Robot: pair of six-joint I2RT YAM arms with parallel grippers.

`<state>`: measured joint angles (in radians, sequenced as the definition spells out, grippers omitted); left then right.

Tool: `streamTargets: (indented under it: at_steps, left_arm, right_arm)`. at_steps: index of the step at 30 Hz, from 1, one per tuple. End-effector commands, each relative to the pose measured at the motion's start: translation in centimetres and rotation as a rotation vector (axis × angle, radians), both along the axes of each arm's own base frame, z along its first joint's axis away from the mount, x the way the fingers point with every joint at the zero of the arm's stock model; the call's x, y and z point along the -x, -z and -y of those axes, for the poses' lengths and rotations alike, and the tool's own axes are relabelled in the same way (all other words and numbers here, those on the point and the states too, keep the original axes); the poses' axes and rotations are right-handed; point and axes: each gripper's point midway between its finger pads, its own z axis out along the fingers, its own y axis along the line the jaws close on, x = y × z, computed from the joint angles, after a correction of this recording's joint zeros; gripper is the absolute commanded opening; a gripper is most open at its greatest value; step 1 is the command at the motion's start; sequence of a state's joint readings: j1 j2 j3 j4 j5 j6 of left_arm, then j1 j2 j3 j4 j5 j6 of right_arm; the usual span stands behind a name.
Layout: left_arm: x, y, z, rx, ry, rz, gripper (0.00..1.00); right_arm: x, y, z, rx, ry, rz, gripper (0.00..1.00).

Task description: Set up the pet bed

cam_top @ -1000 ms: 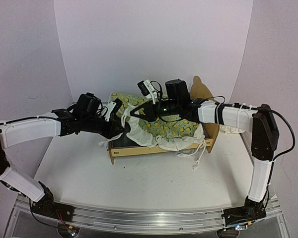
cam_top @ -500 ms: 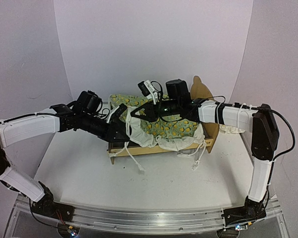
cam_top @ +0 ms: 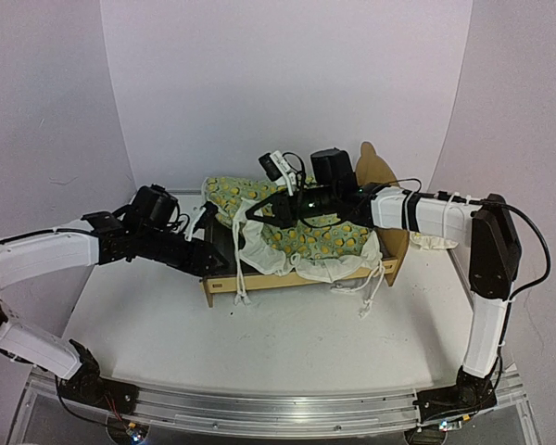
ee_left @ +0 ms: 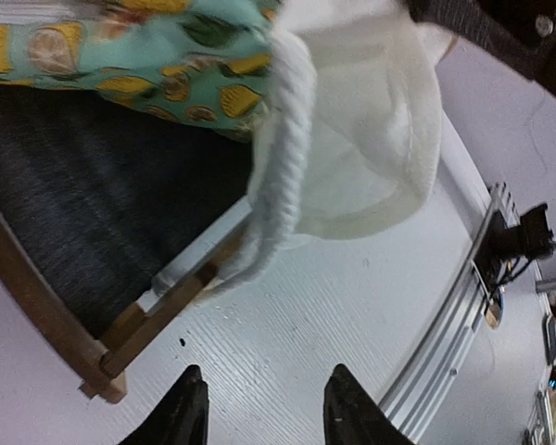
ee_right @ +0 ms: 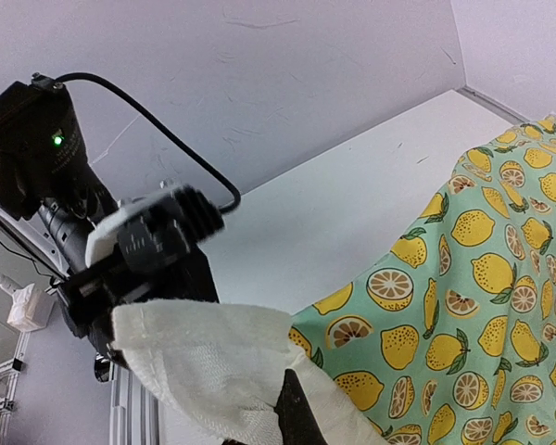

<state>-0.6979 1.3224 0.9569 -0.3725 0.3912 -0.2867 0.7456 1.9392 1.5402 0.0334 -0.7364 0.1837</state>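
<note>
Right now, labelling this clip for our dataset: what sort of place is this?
Probably a lab robot test cell, not a home: plain lilac backdrop walls, a white table, and an aluminium rail at its near edge.

Pet bed (cam_top: pixel 287 281): frame of light, unpainted plywood. Mattress pad (ee_left: pixel 74 204) inside it: plain dark grey-blue with a fine woven grain.

Blanket (cam_top: pixel 320 239) over the pet bed: green-aqua ground printed with yellow lemons, orange-rimmed slices and dark green leaves. Underside and ruffle are cream-white, unpatterned.

Cords (cam_top: pixel 242 287) over the bed's front rail: white.

Worktop (cam_top: pixel 287 343) under the pet bed: white, a few dark specks.

Wall (cam_top: pixel 278 83) behind the pet bed: pale lilac.

Left tool (ee_left: pixel 265 385): black.
</note>
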Motion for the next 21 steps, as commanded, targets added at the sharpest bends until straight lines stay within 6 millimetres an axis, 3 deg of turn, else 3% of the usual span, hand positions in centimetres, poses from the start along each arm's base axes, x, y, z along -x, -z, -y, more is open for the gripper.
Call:
streamTargets:
  at_steps: [1,4,8,9,11,13,17,21]
  left_arm:
    - [-2.9,-5.2,-1.9,0.113,-0.184,0.233,0.35]
    - [-2.8,-5.5,-0.9,0.156,-0.127,0.255,0.17]
    - [-2.9,-5.3,0.8,0.198,-0.044,0.27,0.11]
    - [-2.9,-5.3,1.1,0.206,-0.029,0.263,0.11]
    - [-2.1,-6.0,2.2,0.282,0.035,0.261,0.27]
    - [-1.7,-5.6,2.7,0.314,0.049,0.233,0.34]
    - [-1.2,-1.7,2.1,0.266,0.004,0.139,0.35]
    - [1.1,1.4,2.2,0.21,0.003,0.163,0.32]
  right_arm:
    - [0.5,-4.1,0.1,-0.073,-0.038,0.074,0.0]
    - [0.8,-4.3,0.1,-0.077,-0.056,0.081,0.0]
    - [0.9,-4.3,0.0,-0.078,-0.065,0.082,0.0]
    - [0.9,-4.4,0.0,-0.078,-0.066,0.081,0.0]
    - [0.9,-4.4,0.0,-0.079,-0.068,0.079,0.0]
    - [0.9,-4.5,0.0,-0.079,-0.066,0.08,0.0]
    - [0.8,-4.7,0.0,-0.082,-0.061,0.086,0.0]
    - [0.8,-4.8,-0.1,-0.087,-0.07,0.083,0.0]
